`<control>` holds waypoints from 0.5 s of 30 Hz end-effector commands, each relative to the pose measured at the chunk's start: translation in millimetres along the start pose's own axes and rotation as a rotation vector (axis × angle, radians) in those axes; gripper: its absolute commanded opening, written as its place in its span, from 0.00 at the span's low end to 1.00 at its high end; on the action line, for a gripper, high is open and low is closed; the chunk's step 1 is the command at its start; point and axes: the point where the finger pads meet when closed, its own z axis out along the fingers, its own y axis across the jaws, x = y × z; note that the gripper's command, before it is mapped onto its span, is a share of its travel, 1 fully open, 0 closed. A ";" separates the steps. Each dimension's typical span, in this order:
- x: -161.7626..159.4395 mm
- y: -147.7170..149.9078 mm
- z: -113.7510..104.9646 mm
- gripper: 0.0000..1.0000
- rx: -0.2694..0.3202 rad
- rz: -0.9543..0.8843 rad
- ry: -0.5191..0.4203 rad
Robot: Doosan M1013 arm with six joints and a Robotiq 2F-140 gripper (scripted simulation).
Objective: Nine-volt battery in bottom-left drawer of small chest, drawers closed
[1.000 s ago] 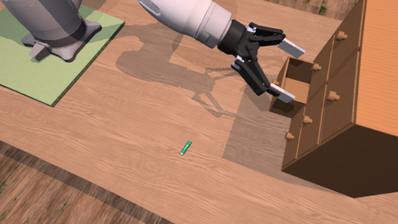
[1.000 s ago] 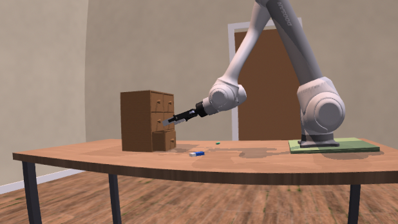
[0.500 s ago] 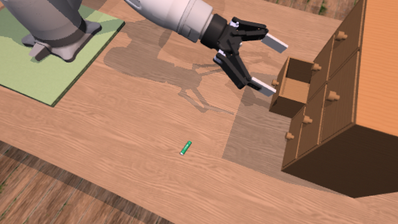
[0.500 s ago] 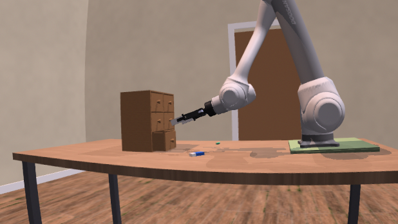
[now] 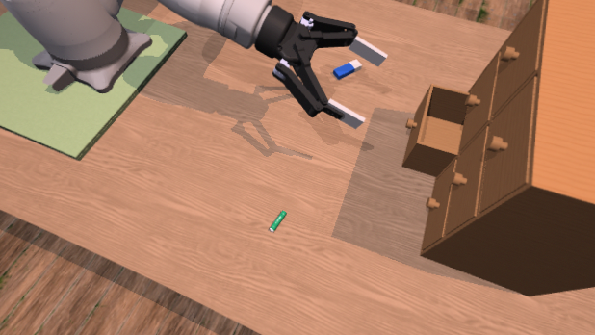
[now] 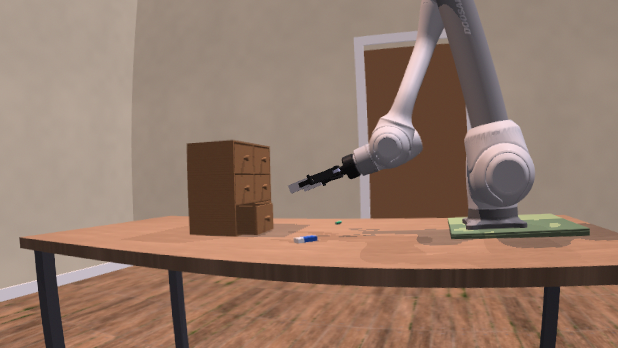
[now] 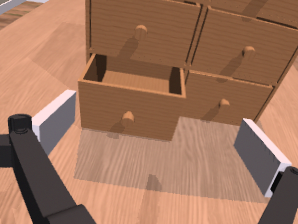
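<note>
Pincer (image 5: pixel 358 83) spread wide and empty, facing the pulled-out bottom-left drawer (image 7: pixel 107 106) of the chest (image 5: pixel 563 96) near the tabletop's end; the nine-volt battery, unseen and probably inside, is likely light, rigid and smooth-cased, best pinched across its broad faces.
</note>
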 end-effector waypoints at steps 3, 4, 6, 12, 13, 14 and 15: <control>-4.1 0.1 -15.3 1.00 0.000 0.000 0.000; -5.4 0.1 -19.6 1.00 0.000 0.000 0.000; -7.7 0.1 -27.3 1.00 0.000 0.000 0.000; -12.4 0.1 -42.7 1.00 0.000 0.000 0.000; -12.8 0.1 -44.2 1.00 0.000 0.000 0.000; -13.2 0.1 -45.4 1.00 0.000 0.000 0.000; -13.5 0.1 -46.4 1.00 0.000 0.000 0.000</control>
